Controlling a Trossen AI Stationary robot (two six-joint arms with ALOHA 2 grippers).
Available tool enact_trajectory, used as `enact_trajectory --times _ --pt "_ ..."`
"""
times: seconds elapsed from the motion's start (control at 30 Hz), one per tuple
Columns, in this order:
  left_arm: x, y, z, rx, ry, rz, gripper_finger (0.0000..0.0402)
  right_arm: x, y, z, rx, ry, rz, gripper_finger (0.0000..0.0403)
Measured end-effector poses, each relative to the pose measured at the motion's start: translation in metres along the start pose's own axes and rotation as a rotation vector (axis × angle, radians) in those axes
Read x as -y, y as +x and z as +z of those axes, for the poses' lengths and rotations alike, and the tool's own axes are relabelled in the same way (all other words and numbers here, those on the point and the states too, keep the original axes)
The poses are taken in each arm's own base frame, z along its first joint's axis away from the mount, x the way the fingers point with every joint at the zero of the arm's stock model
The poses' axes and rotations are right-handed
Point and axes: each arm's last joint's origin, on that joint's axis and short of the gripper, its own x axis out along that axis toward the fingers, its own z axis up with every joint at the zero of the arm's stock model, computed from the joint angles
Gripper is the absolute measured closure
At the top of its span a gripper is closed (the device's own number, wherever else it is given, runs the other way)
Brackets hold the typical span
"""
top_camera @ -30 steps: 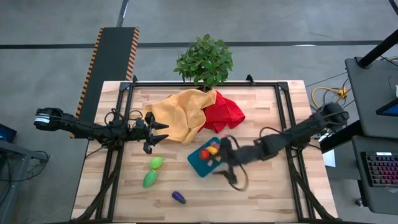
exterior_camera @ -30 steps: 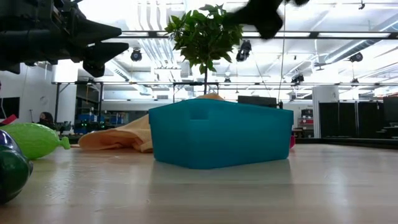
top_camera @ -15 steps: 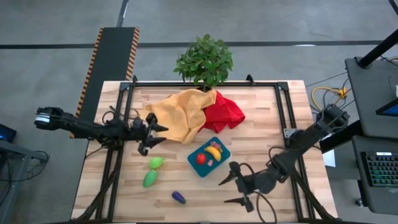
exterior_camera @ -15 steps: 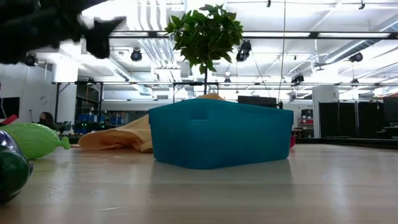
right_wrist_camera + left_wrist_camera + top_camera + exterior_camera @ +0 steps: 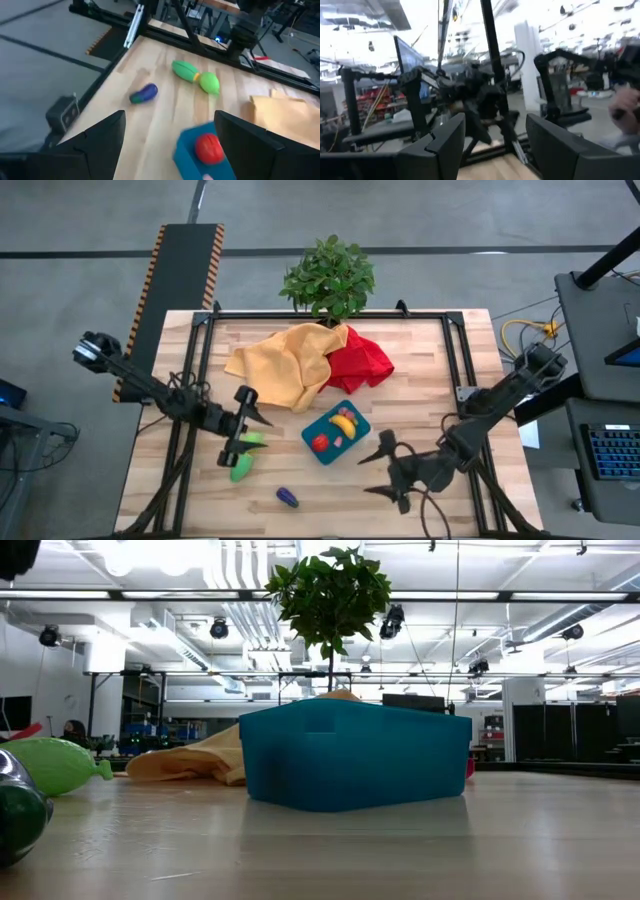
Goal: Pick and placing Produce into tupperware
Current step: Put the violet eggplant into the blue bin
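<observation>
The teal tupperware sits mid-table. It holds the red tomato, the yellow banana and a pink berry. Two green pieces and the purple eggplant lie on the wood left of it. My left gripper is open and hovers over the upper green piece. My right gripper is open, near-right of the tupperware, touching nothing.
A yellow cloth and a red cloth lie bunched beyond the tupperware. A potted plant stands at the far edge. Bare wood stretches along the near edge and on the table's right side.
My right gripper has drawn back from over the tupperware toward the near edge and the right. The tomato has shifted toward the container's near-left corner. My left gripper has swung from beside the yellow cloth toward the near edge and now stands over the green pieces.
</observation>
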Motion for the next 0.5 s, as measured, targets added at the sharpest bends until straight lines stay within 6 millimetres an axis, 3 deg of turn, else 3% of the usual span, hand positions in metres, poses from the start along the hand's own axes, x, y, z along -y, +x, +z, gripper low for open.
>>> enact_trajectory --times 0.13,0.27,0.37,0.5 --pt "0.005 0.008 0.001 -0.075 0.019 0.058 0.0206 -0.003 -0.033 -0.001 0.043 -0.015 0.119 0.0110" --pt "0.006 0.011 0.002 -0.102 0.026 0.075 0.0206 0.001 -0.066 -0.015 0.228 -0.023 0.253 0.0135" --pt "0.005 0.010 0.003 -0.094 0.023 0.077 0.0206 0.015 -0.081 -0.038 0.377 -0.021 0.255 0.0162" --pt "0.004 0.008 0.005 -0.093 0.022 0.105 0.0206 0.048 -0.083 -0.068 0.465 0.011 0.239 0.0203"
